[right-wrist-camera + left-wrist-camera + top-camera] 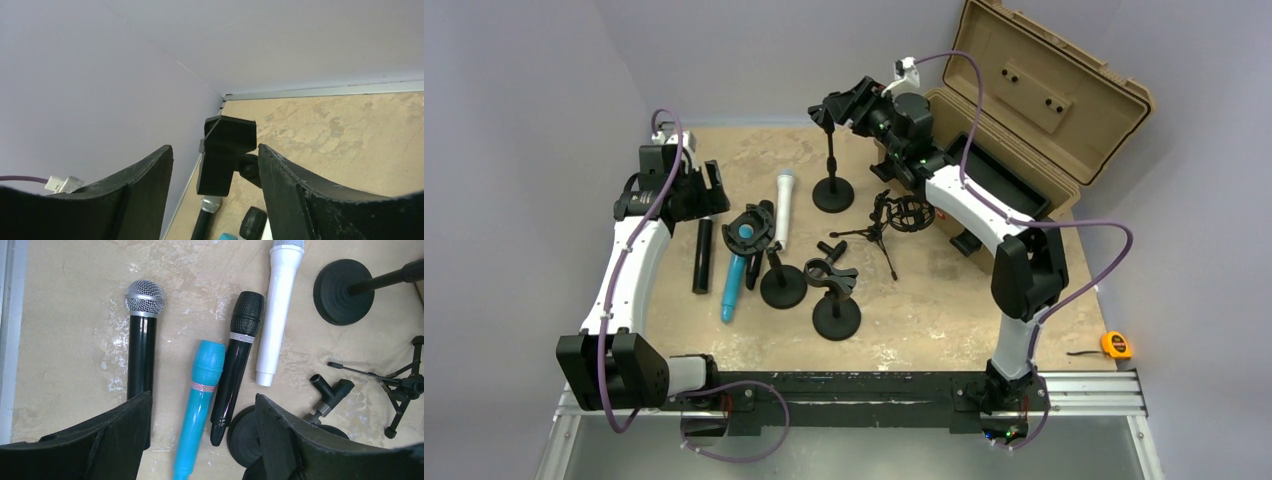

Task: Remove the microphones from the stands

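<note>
Right pincer: in the top view, raised at the far middle of the bench, level with the top of the far stand, beside an open tan case. Left pincer: hovers over the left side of the bench, above a row of microphones.

Left wrist view: left fingers wide apart, gripping nothing. Flat on the bench below, side by side:
- silver-headed black microphone
- blue microphone
- all-black microphone
- white microphone

Right wrist view: right fingers apart on either side of the stand's black clip. A gap shows on the clip's left; the right finger sits just against its joint. Not clamped.
</note>
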